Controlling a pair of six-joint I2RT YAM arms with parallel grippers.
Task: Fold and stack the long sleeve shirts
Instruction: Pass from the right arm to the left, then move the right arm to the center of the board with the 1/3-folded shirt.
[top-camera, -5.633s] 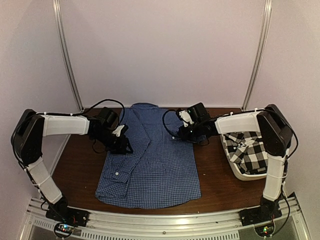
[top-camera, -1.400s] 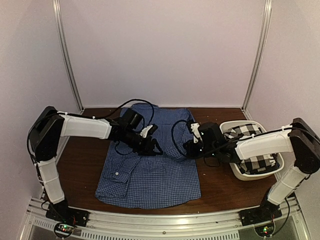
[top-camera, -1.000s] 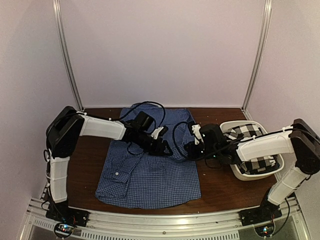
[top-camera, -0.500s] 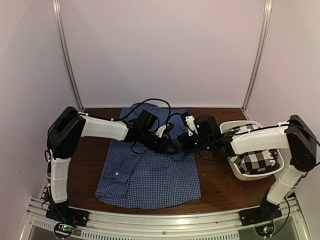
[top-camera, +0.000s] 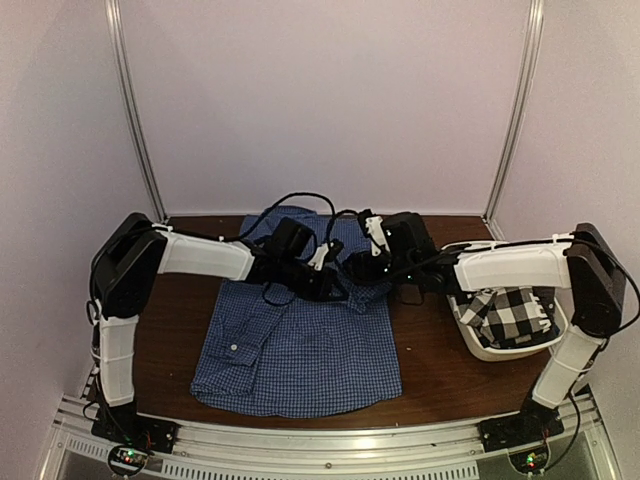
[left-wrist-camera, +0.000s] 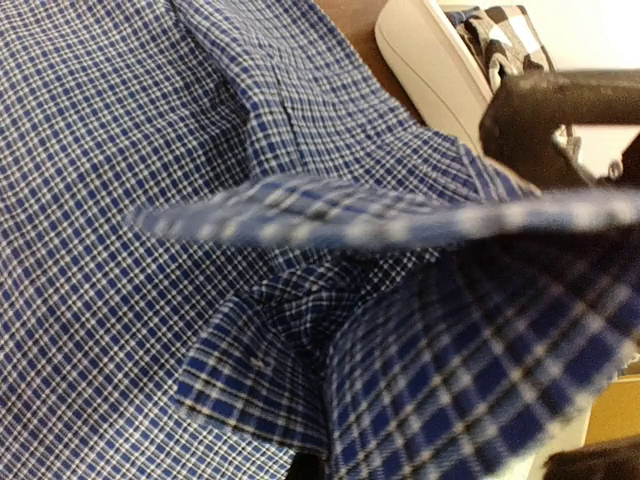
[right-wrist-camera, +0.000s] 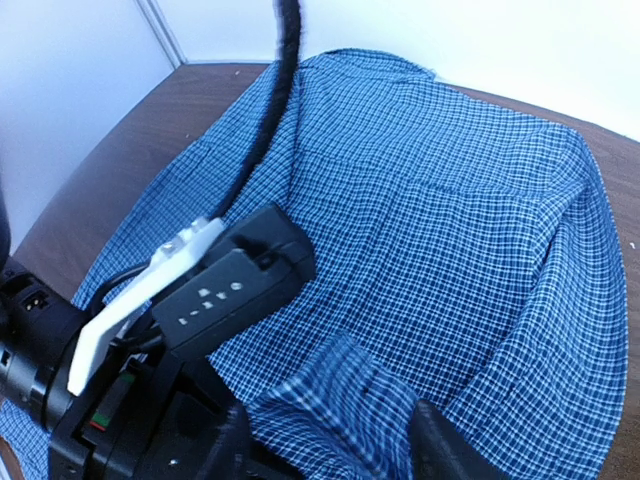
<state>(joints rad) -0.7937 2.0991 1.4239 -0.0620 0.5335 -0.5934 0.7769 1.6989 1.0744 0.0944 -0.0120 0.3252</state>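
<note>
Item: blue shirt (top-camera: 300, 345), flat on worktop (top-camera: 165, 320) centre, collar toward far edge. Soft, light, limp; creases easily; best taken at cuff or seam.
Left gripper (top-camera: 338, 287): pressed together, seemingly pinching raised sleeve fold.
Right gripper (top-camera: 362, 268): spread, at same fold.
Black-and-white shirt (top-camera: 512, 308): in tub (top-camera: 488, 350), right edge.

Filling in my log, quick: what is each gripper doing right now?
Left gripper: shut on a raised fold of the blue shirt.
Right gripper: open, jaws apart over the same shirt.
</note>
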